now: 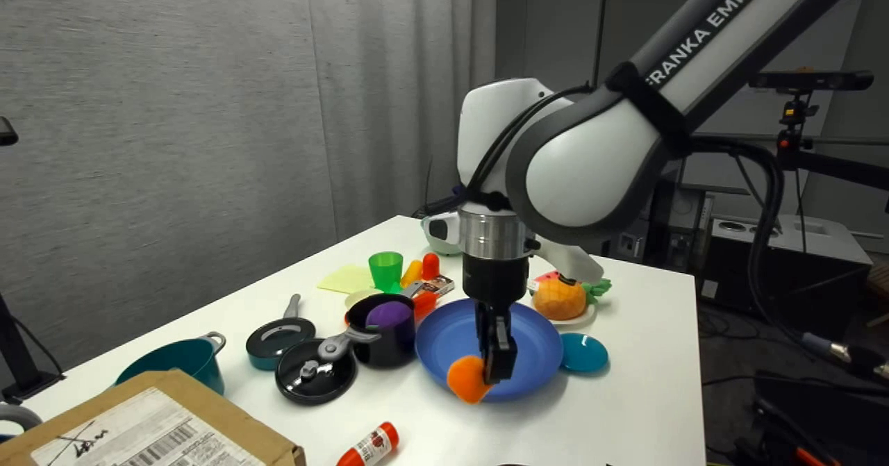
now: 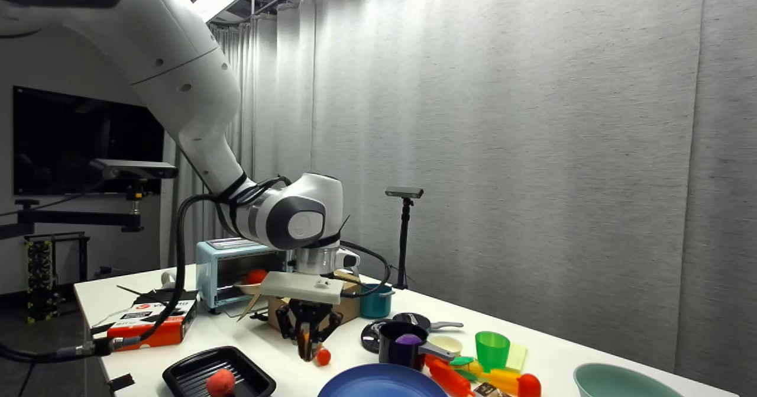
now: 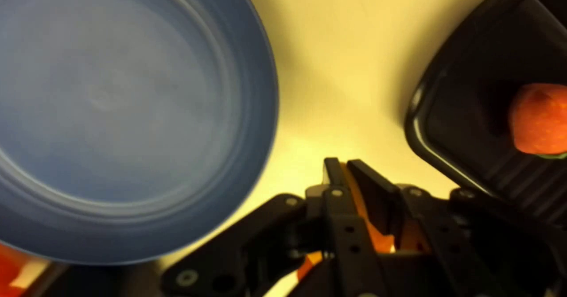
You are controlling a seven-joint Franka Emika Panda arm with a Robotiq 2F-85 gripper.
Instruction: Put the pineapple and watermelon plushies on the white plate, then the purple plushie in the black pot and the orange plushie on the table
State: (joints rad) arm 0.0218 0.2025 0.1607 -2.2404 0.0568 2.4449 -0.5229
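My gripper is shut on the orange plushie, which bulges out to one side in an exterior view. A strip of its orange shows between the fingers in the wrist view. Its exact height over the white table is hard to judge. The purple plushie sits inside the black pot. On the white plate rests the pineapple plushie, green leaves to the side. Behind it the watermelon plushie shows only partly; whether it touches the plate is hidden.
A large blue plate lies beside the gripper, and a black tray with a reddish ball on the opposite side. Around them are a glue stick, a black lid, a teal lid and a cardboard box.
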